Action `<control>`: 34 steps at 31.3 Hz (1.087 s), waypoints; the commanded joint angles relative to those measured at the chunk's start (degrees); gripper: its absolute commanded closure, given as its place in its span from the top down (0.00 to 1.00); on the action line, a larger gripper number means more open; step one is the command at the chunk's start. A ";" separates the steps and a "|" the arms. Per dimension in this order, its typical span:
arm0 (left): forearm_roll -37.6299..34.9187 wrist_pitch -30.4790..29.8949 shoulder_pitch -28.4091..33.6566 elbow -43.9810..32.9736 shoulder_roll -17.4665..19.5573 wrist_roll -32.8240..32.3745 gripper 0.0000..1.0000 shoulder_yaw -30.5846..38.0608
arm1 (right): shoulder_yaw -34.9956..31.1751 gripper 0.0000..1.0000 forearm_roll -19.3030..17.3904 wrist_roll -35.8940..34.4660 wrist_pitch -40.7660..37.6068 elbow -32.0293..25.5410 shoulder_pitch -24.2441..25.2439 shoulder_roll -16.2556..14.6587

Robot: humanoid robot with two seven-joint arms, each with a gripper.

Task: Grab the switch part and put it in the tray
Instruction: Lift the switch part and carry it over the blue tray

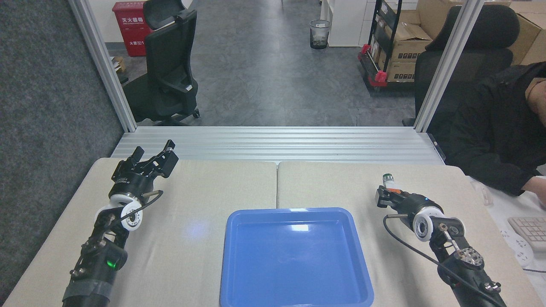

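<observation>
My right gripper is shut on the switch part, whose silver dark-tipped end sticks up above the fingers, with its orange block showing between them. It hangs above the table to the right of the blue tray and a little beyond the tray's far right corner. The tray lies at the front middle of the table with nothing in it. My left gripper stands open at the far left of the table, holding nothing.
A person in a dark sleeve sits at the right, next to a keyboard and a power strip. An aluminium rail borders the table's far edge. Office chairs stand beyond.
</observation>
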 commanded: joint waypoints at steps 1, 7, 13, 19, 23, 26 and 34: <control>0.01 -0.04 0.00 0.00 0.00 -0.02 1.00 -1.32 | 14.98 0.00 0.70 1.09 0.63 -5.05 2.44 4.58; 0.01 0.05 0.00 0.00 0.00 -0.02 1.00 -1.32 | 16.49 0.00 0.88 2.05 0.89 -10.84 4.03 5.02; 0.01 0.05 0.00 0.00 0.00 -0.02 1.00 -1.32 | 16.40 0.00 0.79 2.85 0.71 -13.50 4.65 4.66; 0.01 0.05 0.00 0.00 0.00 -0.02 1.00 -1.32 | 16.75 0.00 0.88 3.72 0.98 -14.38 4.74 5.37; 0.01 0.05 0.00 0.00 0.00 -0.02 1.00 -1.32 | 16.93 0.00 0.88 3.99 0.98 -14.73 5.09 5.28; 0.01 0.05 0.00 0.00 0.00 -0.02 1.00 -1.32 | 16.84 0.00 0.88 3.99 0.98 -14.73 5.18 5.02; 0.01 0.05 0.00 0.00 0.00 -0.02 1.00 -1.32 | 16.32 0.00 0.70 5.21 0.89 -14.73 7.64 5.19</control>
